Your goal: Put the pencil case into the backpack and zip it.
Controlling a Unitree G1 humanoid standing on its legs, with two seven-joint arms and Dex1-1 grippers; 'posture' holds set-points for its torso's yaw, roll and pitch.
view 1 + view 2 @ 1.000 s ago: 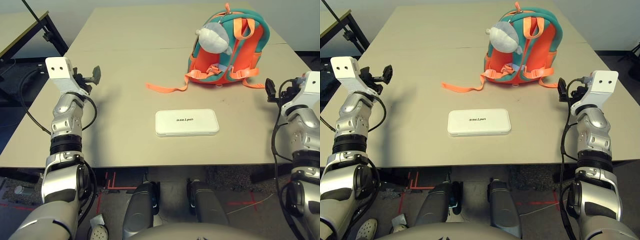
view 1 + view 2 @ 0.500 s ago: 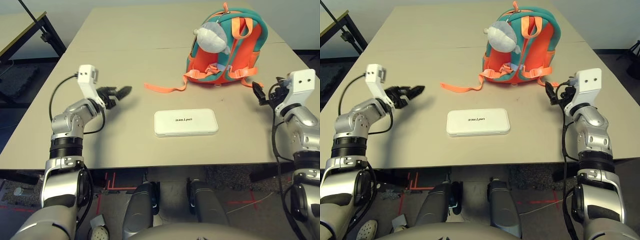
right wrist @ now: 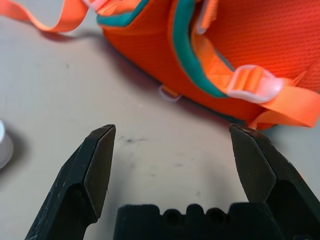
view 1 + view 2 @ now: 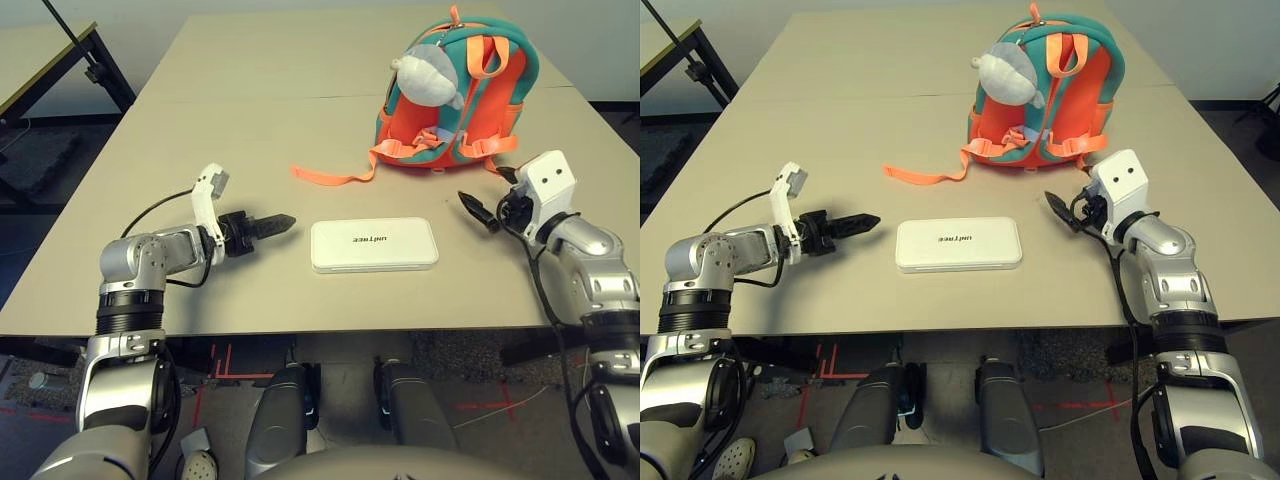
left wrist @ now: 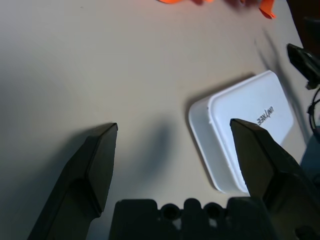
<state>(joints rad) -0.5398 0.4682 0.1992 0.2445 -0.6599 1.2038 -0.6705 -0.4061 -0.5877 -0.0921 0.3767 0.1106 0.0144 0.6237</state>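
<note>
The white pencil case [image 4: 374,245] is being shown lying flat on the beige bench [image 4: 250,130], near the front edge and about midway between the two arms, with its small dark lettering on the lid. The orange and teal backpack [image 4: 455,95] is being seen standing at the far right of the bench, well apart from the case, with a grey-white plush charm [image 4: 428,78] hung on its front and one orange strap [image 4: 335,175] trailed out to the left across the bench.

The left gripper [image 4: 272,225] is being held low over the bench just to the left of the case, pointed toward it, with its black fingers [image 5: 95,165] spread wide apart and nothing between them. The right gripper [image 4: 474,209] is being held to the right of the case and near the foot of the backpack, pointed leftward; its fingers [image 3: 95,170] are likewise being kept wide apart, with only bare bench between them.
</note>
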